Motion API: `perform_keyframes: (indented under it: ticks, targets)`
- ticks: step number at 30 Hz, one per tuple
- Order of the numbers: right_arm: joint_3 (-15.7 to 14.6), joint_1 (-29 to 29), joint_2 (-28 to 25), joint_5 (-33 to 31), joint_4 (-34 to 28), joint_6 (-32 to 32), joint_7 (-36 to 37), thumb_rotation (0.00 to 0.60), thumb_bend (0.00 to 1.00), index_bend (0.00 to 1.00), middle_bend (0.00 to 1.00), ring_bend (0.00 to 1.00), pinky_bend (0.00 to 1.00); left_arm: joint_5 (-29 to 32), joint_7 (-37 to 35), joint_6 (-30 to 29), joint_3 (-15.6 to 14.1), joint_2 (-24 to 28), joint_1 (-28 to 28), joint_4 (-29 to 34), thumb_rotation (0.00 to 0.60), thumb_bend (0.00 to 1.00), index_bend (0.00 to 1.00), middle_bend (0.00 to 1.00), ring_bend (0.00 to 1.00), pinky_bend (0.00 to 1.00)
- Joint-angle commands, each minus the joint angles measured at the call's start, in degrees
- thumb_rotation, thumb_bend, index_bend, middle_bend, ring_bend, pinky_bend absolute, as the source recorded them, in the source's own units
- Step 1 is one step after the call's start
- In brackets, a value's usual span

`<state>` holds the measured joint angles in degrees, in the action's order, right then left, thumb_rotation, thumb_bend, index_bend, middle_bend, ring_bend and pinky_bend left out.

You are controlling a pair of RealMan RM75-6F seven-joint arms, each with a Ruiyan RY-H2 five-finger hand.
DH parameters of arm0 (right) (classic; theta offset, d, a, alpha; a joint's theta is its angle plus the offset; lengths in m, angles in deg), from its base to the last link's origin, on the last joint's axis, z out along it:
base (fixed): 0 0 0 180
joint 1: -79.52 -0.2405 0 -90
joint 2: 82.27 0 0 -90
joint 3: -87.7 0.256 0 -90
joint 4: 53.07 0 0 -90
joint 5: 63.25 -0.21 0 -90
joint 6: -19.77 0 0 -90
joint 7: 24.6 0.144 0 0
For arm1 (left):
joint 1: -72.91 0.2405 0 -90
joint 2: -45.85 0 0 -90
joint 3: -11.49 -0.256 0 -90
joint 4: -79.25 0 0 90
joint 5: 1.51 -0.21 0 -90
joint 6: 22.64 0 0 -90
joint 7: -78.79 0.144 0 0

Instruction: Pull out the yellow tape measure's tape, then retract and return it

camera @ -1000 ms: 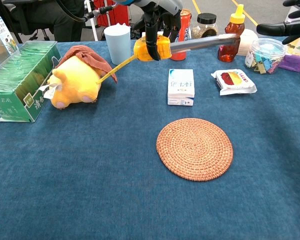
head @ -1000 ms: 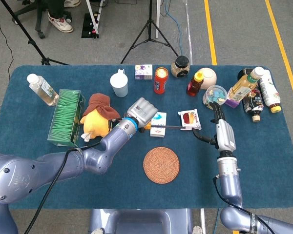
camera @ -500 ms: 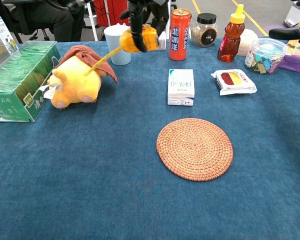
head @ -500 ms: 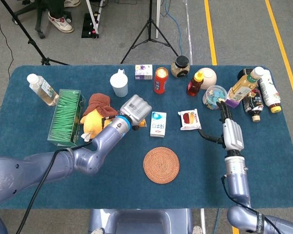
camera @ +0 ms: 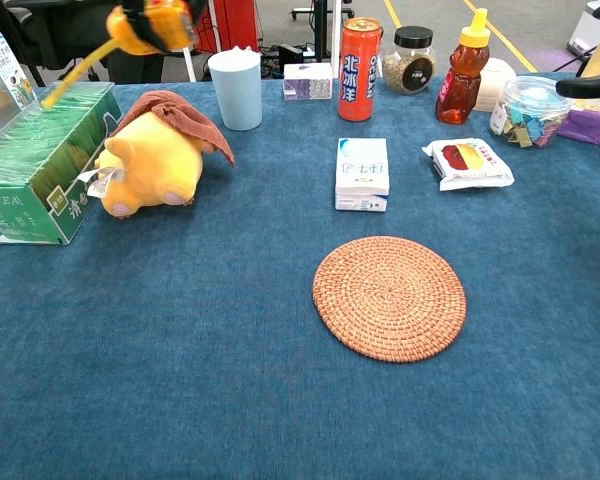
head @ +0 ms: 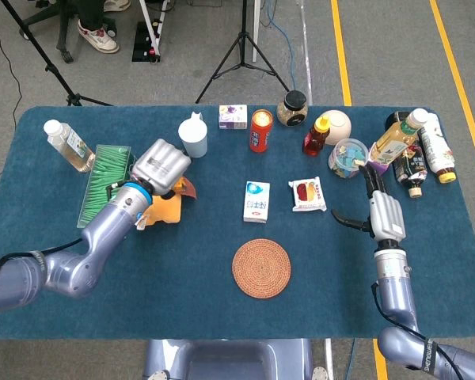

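Left hand (head: pixel 163 165), gripping the tape measure (camera: pixel 152 24), has swung leftward; right hand (head: pixel 382 212) stays released.

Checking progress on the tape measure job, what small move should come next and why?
Probably lower the left hand to set the yellow tape measure on bare cloth. No drawn-out tape shows, it hangs above the plush toy and tea box, and the right hand is apart.
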<state>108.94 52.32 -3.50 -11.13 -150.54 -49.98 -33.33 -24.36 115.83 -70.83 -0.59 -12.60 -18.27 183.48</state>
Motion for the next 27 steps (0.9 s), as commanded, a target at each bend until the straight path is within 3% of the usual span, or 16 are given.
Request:
perform_keyframes:
  ticks: [1, 11, 18, 27]
  targets:
    - [-0.2, -0.2, 0.0, 0.0, 0.4, 0.2, -0.3, 0.402, 0.22, 0.0, 0.01, 0.04, 0.25, -2.5, -0.6, -1.5, -1.7, 2.3, 3.7, 1.4, 0.6, 0.44, 0.68, 0.55, 0.5, 0.63]
    - [-1.0, -0.5, 0.6, -0.2, 2.7, 1.0, 0.1, 0.398, 0.21, 0.0, 0.02, 0.04, 0.25, -6.5, -2.8, -2.4, -3.9, 4.1, 13.9, -1.8, 0.6, 0.44, 0.68, 0.55, 0.5, 0.62]
    - [-1.5, -0.6, 1.1, -0.5, 3.0, 1.0, -0.3, 0.402, 0.21, 0.0, 0.02, 0.04, 0.25, -6.9, -3.3, -0.9, -4.3, 1.9, 19.0, -6.8, 0.6, 0.44, 0.68, 0.55, 0.5, 0.61]
    - [-1.6, -0.5, 1.2, -0.8, 2.8, 0.6, -0.7, 0.401, 0.21, 0.0, 0.02, 0.04, 0.25, -7.8, -3.9, 1.1, -2.1, -2.1, 23.0, -11.8, 0.6, 0.44, 0.68, 0.55, 0.47, 0.59]
